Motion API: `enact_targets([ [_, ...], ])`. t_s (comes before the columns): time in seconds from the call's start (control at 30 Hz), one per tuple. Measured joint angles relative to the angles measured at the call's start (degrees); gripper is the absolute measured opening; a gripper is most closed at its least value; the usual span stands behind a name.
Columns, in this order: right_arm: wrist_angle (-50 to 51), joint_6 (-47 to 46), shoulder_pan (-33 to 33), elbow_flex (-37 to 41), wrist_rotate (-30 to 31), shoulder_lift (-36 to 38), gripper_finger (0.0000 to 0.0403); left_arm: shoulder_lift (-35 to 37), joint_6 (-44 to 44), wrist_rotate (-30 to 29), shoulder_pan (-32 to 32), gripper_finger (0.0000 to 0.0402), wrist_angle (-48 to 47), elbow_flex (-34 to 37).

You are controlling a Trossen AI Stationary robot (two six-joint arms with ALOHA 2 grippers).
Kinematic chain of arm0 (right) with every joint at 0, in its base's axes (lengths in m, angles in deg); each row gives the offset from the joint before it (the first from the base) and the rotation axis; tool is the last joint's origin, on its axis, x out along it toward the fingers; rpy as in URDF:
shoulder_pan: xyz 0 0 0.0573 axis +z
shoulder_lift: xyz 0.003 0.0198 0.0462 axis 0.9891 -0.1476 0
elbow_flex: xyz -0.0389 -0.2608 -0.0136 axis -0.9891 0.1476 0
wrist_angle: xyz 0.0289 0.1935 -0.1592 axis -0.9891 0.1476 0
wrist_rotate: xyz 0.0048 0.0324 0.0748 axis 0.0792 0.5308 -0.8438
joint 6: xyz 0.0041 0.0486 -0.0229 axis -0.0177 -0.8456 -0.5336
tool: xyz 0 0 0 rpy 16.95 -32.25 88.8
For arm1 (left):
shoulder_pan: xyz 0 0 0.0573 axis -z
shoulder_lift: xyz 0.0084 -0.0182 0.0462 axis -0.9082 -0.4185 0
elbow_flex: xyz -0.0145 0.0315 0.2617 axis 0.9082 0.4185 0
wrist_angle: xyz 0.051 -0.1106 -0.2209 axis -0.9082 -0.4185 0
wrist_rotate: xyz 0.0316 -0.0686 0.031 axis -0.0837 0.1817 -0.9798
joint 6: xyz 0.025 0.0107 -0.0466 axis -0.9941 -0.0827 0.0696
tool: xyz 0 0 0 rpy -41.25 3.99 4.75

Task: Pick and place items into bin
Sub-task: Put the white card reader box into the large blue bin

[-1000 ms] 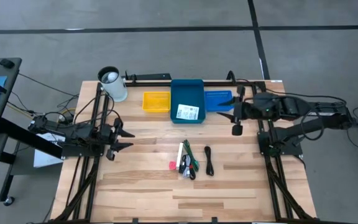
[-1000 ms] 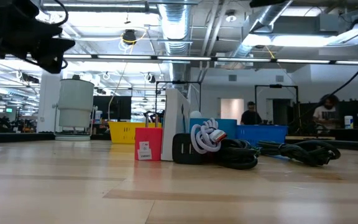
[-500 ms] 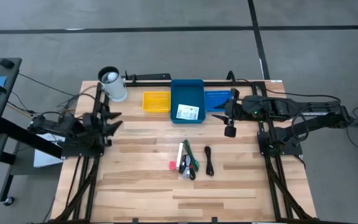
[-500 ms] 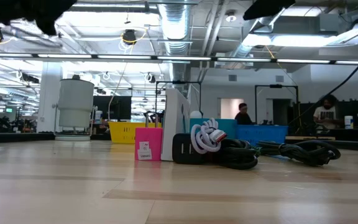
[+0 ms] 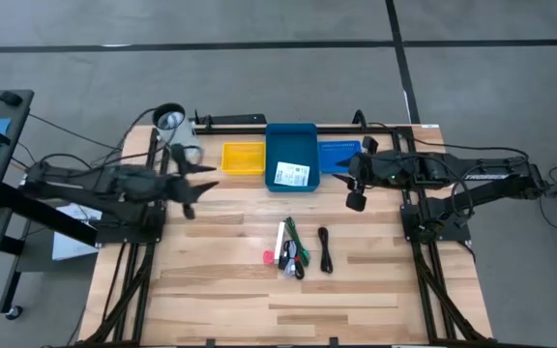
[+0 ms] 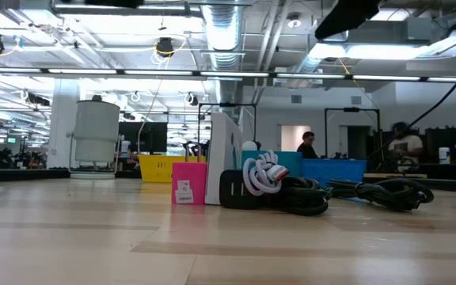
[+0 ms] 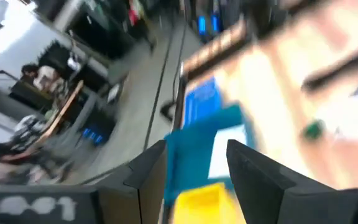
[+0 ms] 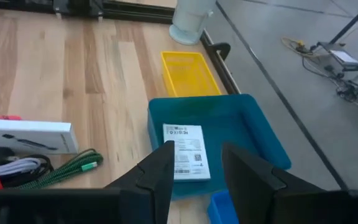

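Note:
The items lie in a cluster mid-table: a white boxed card (image 5: 281, 242), green and white cables (image 5: 295, 253), a tiny pink item (image 5: 268, 257) and a black cable (image 5: 325, 249). A second white card (image 8: 185, 152) lies flat inside the teal bin (image 5: 291, 145) at the far edge. My right gripper (image 5: 352, 184) hovers open just right of the bin, empty; its wrist view looks down over the bin (image 8: 241, 130). My left gripper (image 5: 204, 187) hangs open and empty above the table, left of the bin. Its wrist view is blurred and shows the bin (image 7: 197, 149).
A yellow tray (image 5: 243, 157) sits left of the bin and a blue tray (image 5: 339, 153) right of it. A white cylinder (image 5: 177, 130) stands at the far left corner. Bare wood lies along the near edge. People show in the room beyond (image 6: 307, 145).
My left gripper has risen out of the low view, moved toward the far edge, then swung right toward the bin. My right gripper has edged slightly left toward the bin. The items have stayed put.

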Motion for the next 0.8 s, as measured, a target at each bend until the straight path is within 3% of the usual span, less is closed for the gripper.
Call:
enact_targets([
  [0.23,0.0,0.0,0.0,0.0,0.7,0.0,0.0129,-18.3,-12.6,0.7,-2.3,0.0159,-10.0,-14.0],
  [0.37,0.1,0.0,0.0,0.0,0.7,0.0,0.0129,-27.3,-15.3,2.4,-3.2,0.0159,-16.5,-20.0],
  [0.67,1.3,0.1,0.0,0.0,0.7,0.0,0.0129,-43.4,-12.9,19.9,-5.4,0.0159,-31.0,-33.6],
  [0.8,2.1,0.1,0.0,0.0,0.7,0.0,0.0129,-47.9,-14.9,22.9,-5.5,0.0159,-33.7,-37.8],
])
